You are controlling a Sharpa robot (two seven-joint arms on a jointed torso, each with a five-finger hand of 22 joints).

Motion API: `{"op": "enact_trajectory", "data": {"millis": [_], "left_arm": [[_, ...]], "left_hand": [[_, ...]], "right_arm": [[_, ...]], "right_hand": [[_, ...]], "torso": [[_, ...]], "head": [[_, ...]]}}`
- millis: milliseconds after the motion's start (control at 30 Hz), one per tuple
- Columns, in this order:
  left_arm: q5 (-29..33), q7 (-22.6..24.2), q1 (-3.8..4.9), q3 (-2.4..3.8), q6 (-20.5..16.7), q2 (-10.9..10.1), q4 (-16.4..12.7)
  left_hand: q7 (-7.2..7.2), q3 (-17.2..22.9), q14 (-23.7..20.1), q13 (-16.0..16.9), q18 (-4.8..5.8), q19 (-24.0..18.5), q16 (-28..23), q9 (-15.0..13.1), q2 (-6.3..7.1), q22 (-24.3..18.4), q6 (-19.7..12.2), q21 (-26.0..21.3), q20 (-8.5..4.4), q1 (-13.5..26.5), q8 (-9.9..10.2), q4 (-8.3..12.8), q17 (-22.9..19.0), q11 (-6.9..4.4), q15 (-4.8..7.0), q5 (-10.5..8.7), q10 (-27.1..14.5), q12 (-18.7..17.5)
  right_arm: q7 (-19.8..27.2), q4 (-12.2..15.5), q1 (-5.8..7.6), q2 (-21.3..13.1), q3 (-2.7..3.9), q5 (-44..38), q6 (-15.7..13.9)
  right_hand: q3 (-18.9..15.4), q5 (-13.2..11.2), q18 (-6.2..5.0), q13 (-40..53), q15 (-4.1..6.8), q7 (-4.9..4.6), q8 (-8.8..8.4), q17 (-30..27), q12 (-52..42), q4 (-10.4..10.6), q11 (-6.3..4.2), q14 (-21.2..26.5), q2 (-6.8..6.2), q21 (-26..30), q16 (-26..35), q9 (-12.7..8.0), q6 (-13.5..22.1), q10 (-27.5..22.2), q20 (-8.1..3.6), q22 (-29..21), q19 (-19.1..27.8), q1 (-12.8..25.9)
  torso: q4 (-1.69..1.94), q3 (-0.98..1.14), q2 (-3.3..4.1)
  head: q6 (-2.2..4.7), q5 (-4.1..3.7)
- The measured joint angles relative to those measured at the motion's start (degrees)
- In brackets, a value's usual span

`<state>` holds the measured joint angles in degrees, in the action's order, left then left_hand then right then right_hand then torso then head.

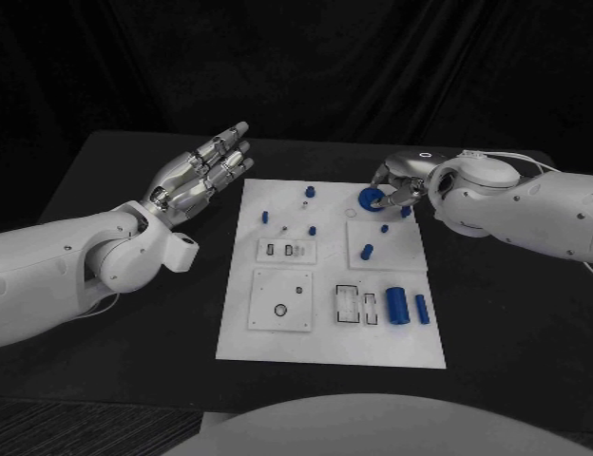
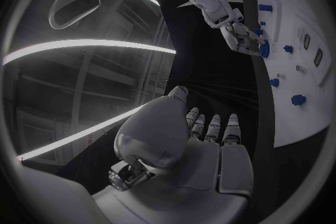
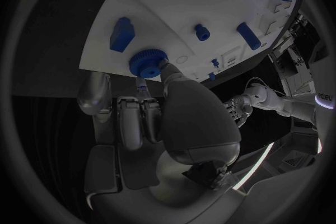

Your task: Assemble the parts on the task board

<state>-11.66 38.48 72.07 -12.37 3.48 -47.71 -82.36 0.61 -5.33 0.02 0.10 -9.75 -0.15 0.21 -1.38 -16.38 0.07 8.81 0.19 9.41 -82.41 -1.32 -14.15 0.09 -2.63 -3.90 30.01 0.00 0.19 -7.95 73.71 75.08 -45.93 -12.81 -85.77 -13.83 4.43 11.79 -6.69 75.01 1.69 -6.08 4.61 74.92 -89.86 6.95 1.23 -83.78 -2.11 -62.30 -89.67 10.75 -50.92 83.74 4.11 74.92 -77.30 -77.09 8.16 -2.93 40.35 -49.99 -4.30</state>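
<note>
Right hand point(image 1: 404, 188) pinches a blue knurled knob point(image 1: 371, 199) at the task board's point(image 1: 331, 347) far right (pickup step, I'd guess). Next: lift it and move it left. Left hand point(image 1: 203, 172) hovers open, left of the board.

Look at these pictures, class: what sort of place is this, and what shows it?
Probably a robotics lab or test bench. A white task board with small blue parts lies on a black table, dark drapes hang behind, and the right hand grips a blue round part while the left hand hovers open.

Probably lab: black table point(image 1: 502, 313), dark backdrop, ceiling light strips point(image 2: 84, 47).
</note>
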Motion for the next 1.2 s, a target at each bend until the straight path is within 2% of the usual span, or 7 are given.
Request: {"op": "enact_trajectory", "data": {"millis": [167, 300, 433, 633, 767, 867, 1200], "left_arm": [[0.0, 0.0, -0.01, 0.0, 0.1, 0.0, 0.0], [0.0, -0.1, -0.01, 0.0, 0.2, 0.0, 0.0], [0.0, -0.1, -0.02, 0.0, 0.3, 0.0, 0.1], [0.0, -0.2, -0.03, 0.0, 0.4, -0.1, 0.1], [0.0, -0.3, -0.03, 0.0, 0.4, -0.1, 0.1], [0.0, -0.3, -0.04, 0.0, 0.4, -0.1, 0.0], [0.0, -0.5, -0.05, 0.0, 0.6, 0.2, 0.3]], "left_hand": [[0.0, 0.2, 0.0, 0.0, -0.01, 0.2, 0.0, 0.0, 0.0, 0.0, 0.0, 0.0, 0.22, 0.0, 0.0, -0.2, 0.0, 0.0, 0.0, 0.0, 0.0, 0.0], [0.0, 0.2, 0.0, 0.0, -0.01, 0.2, 0.0, 0.0, 0.0, 0.0, 0.0, 0.0, 0.22, 0.0, 0.0, -0.2, 0.0, 0.0, 0.0, 0.0, 0.0, 0.0], [0.0, 0.2, 0.0, 0.0, -0.01, 0.2, 0.0, 0.0, 0.0, 0.0, 0.0, 0.0, 0.21, 0.0, 0.0, -0.2, 0.0, 0.0, -0.42, 0.0, 0.0, 0.0], [0.0, 0.2, 0.0, 0.0, 0.0, 0.2, 0.0, 0.0, 0.0, 0.0, 0.0, 0.0, 0.21, 0.0, 0.0, -0.1, 0.0, 0.0, -0.42, 0.0, 0.0, 0.0], [0.0, 0.3, 0.0, 0.0, 0.0, 0.2, 0.0, 0.0, 0.0, 0.0, 0.0, 0.0, 0.21, 0.0, 0.0, 0.0, 0.0, 0.0, -0.42, 0.0, 0.0, 0.0], [0.0, 0.3, 0.0, 0.0, 0.0, 0.2, 0.0, 0.0, 0.0, 0.0, 0.0, 0.0, 0.23, 0.0, 0.0, 0.0, 0.0, 0.0, -0.42, 0.0, 0.0, 0.0], [0.0, 0.6, 0.0, 0.0, -0.01, 0.2, 0.0, 0.0, 0.0, 0.0, 0.0, 0.0, 0.63, 0.0, 0.0, 0.0, 0.0, 0.0, -0.83, 0.0, 0.0, 0.0]], "right_arm": [[0.0, -0.2, -0.06, 0.2, 0.09, 0.0, 0.0], [0.2, -0.2, -0.07, 0.3, 0.16, 0.1, -0.1], [0.6, -0.2, -0.11, 0.3, 0.16, 0.1, -0.6], [1.7, 0.6, -0.3, -0.3, -0.03, 0.2, -2.2], [2.2, 2.2, -0.22, -1.0, -0.16, 0.2, -3.2], [2.5, 3.4, 0.45, -1.2, -0.19, 0.1, -3.8], [3.3, 6.4, 1.81, -0.3, -0.09, 0.1, -4.8]], "right_hand": [[0.8, 5.3, 0.0, 0.0, 0.0, -0.08, 0.11, 0.0, 0.0, -0.8, 0.0, 0.0, -0.07, 0.0, 0.0, 1.3, -1.3, 0.0, 0.0, 0.0, 0.0, -0.4], [2.8, 14.0, 0.0, 0.0, 0.13, -0.87, 0.99, 0.0, 0.0, -2.2, 0.0, -0.1, -0.51, 0.0, 0.0, 1.8, -3.7, 0.0, 0.0, 0.0, 0.0, -1.0], [4.9, 18.4, 0.0, 0.0, 0.22, -1.52, 0.99, 0.0, 0.0, -3.5, -0.21, -0.2, -0.84, -0.1, 0.0, 1.7, -4.4, 0.2, -0.12, 0.0, -0.1, -1.4], [5.5, 18.8, 0.0, 0.0, 0.22, -1.6, 0.99, 0.0, 0.0, -3.9, -0.21, -0.2, -1.2, -0.9, 0.0, 1.6, -4.4, 0.2, -0.01, 0.0, -0.4, -2.5], [5.7, 17.6, 0.0, 0.0, 0.22, -1.61, 1.0, 0.0, 0.0, -3.8, -0.21, -0.2, -1.18, -1.2, 0.0, 1.6, -4.5, 0.2, 0.18, 0.0, -0.6, -2.5], [5.6, 16.9, 0.92, 0.0, 0.22, -1.61, 1.01, 0.0, 0.0, -3.5, -0.21, -0.2, -1.12, -1.2, 0.0, 1.7, -4.5, 0.2, 0.19, 0.0, -0.6, -2.4], [5.5, 14.7, 0.91, 0.0, 0.21, -2.33, 1.19, 0.0, 0.0, -2.5, 0.0, -0.2, -1.37, -1.4, 0.0, 1.7, -5.2, 0.4, 0.27, 0.0, -0.9, -0.5]], "torso": [[0.01, -0.01, 0.0], [0.01, -0.01, 0.0], [-0.01, -0.03, -0.01], [-0.02, -0.05, -0.04], [0.01, -0.07, -0.08], [0.03, -0.1, -0.08], [0.05, -0.13, -0.03]], "head": [[0.0, 0.02], [0.0, 0.02], [0.0, 0.05], [0.0, 0.18], [0.0, 0.15], [0.0, 0.13], [0.0, 0.48]]}}
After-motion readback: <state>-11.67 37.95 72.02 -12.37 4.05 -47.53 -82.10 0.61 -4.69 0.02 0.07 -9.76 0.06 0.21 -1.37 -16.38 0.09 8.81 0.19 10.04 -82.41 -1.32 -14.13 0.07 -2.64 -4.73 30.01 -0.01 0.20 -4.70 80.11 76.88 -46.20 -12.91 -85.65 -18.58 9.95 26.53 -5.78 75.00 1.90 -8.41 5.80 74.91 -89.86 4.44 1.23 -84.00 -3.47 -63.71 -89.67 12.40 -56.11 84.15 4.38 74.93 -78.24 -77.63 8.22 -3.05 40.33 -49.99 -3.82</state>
